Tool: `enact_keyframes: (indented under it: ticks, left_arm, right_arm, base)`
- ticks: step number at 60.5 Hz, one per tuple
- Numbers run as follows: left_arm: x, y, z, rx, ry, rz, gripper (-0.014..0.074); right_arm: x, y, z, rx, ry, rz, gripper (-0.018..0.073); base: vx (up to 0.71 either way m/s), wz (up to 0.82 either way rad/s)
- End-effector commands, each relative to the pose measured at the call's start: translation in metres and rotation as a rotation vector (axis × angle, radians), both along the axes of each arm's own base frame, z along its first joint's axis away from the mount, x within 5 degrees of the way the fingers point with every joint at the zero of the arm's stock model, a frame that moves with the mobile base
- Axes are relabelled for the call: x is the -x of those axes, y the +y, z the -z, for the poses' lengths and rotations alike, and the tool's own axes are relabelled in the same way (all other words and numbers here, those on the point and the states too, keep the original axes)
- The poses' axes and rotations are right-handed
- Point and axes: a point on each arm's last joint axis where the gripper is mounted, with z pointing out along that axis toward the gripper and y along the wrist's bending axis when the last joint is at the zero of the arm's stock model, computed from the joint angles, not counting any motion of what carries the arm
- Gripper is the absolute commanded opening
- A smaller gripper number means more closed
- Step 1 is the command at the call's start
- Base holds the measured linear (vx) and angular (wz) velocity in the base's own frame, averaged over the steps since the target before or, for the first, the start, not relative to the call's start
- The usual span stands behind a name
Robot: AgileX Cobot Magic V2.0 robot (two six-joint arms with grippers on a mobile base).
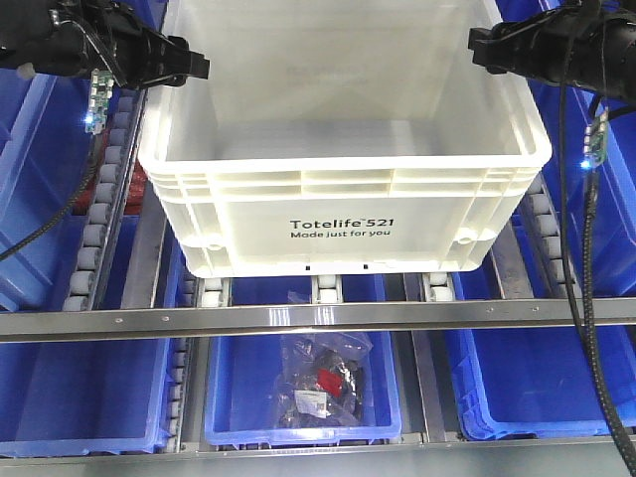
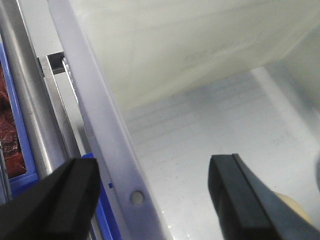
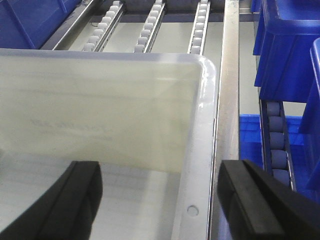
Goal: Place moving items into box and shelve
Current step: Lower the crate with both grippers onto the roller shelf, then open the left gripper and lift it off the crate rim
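I am working at a metal flow rack point(image 1: 318, 318) with roller tracks point(image 3: 150, 25) of small grey wheels, and blue plastic bins point(image 1: 298, 417) sit on the level below and to both sides. In my right wrist view I count 3 roller tracks running ahead of the crate.

There is 1 box point(image 1: 343, 199): a large white rectangular plastic crate with a ribbed rim and black print on its front wall. It rests on the rollers, its walls smooth and faintly translucent. Only 1 ball point(image 2: 292, 205) shows, a pale cream curve at the bottom corner inside the box, mostly hidden behind my left gripper's right finger; I cannot tell where the other is.

My left gripper point(image 2: 150, 200) has its 2 black pads spread apart, straddling the box's left rim. My right gripper point(image 3: 160, 200) is likewise spread wide over the right rim, 1 pad inside, 1 outside.

The middle lower bin holds 1 clear bag of dark parts point(image 1: 318, 383).
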Motion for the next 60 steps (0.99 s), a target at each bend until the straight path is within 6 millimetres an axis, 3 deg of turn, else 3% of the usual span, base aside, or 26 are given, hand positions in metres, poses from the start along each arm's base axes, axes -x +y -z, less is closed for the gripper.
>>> enact_keyframes:
  ticks: [1,26,60]
  left_arm:
    - [0.0067,0.0043,-0.0387,0.044,-0.137,-0.031,0.0527]
    - [0.0070,0.0042,-0.0383,0.044,-0.132,-0.028,0.0480]
    - [0.0100,0.0003,-0.0387,0.107,-0.091,-0.019,0.0492]
  right_arm:
    - [0.0058,-0.0022,-0.0284,-0.004,-0.087,0.019,0.0506]
    - [0.0058,-0.0022,-0.0284,-0.004,-0.087,0.019,0.0456]
    - [0.0058,-0.0022,-0.0284,-0.004,-0.087,0.019,0.0456]
  base:
    - [0.00,0.00]
    - [0.00,0.00]
    - [0.00,0.00]
